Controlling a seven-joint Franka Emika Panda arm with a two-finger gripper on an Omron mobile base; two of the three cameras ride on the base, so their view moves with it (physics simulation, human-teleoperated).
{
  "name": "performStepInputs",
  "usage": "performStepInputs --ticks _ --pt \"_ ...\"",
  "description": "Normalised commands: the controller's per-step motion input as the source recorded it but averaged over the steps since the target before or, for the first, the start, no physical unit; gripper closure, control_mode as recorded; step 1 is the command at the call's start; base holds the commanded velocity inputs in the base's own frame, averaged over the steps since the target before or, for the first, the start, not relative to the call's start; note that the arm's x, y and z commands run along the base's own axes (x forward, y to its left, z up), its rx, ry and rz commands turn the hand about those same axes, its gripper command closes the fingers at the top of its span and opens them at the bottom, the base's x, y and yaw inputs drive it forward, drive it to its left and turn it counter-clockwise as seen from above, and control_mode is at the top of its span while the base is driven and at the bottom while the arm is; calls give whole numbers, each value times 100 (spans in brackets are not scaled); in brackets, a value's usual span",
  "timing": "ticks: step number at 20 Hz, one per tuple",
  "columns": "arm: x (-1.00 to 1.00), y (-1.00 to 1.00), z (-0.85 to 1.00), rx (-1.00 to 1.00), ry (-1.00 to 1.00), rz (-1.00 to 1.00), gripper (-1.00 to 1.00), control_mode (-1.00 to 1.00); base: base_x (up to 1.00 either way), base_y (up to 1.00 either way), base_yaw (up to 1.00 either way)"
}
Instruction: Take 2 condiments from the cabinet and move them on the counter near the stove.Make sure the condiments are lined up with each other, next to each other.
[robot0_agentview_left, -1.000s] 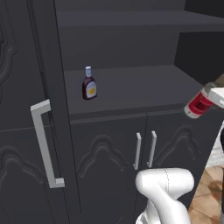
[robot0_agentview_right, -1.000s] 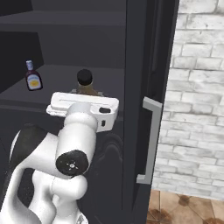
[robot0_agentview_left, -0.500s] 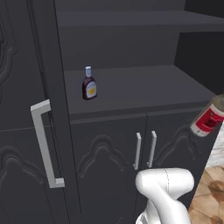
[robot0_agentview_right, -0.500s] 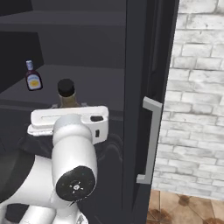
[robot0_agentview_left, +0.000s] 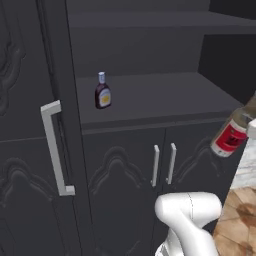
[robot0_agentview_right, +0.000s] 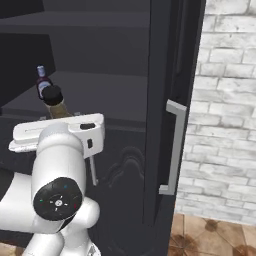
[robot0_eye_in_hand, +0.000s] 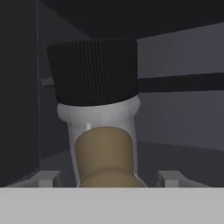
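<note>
Carrying first condiment | claw (robot0_eye_in_hand: 105, 181) grasping amber bottle (robot0_agentview_left: 231, 135), clear of cabinet shelf (robot0_agentview_left: 165, 97) | maroon bottle (robot0_agentview_left: 103, 91) remains shelved | next you must drive toward the stove-side counter.

Amber bottle (robot0_agentview_left: 231, 136) cut off at the right edge, its top hidden; maroon bottle's (robot0_agentview_left: 103, 92) label unreadable.

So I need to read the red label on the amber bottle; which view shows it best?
Left base view: the amber bottle shows its red label. The hand view gives its cap and neck; the right base view, its cap.
</note>
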Motion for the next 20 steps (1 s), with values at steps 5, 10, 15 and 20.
performStepInputs --ticks 5,10,15,20 --pt "0 0 0 0 0 0 100 100 -99 11 20" --pt "0 0 0 0 0 0 100 100 -82 40 31" --pt "0 0 0 0 0 0 100 100 -46 63 42" --pt "0 0 0 0 0 0 100 100 -26 71 47"
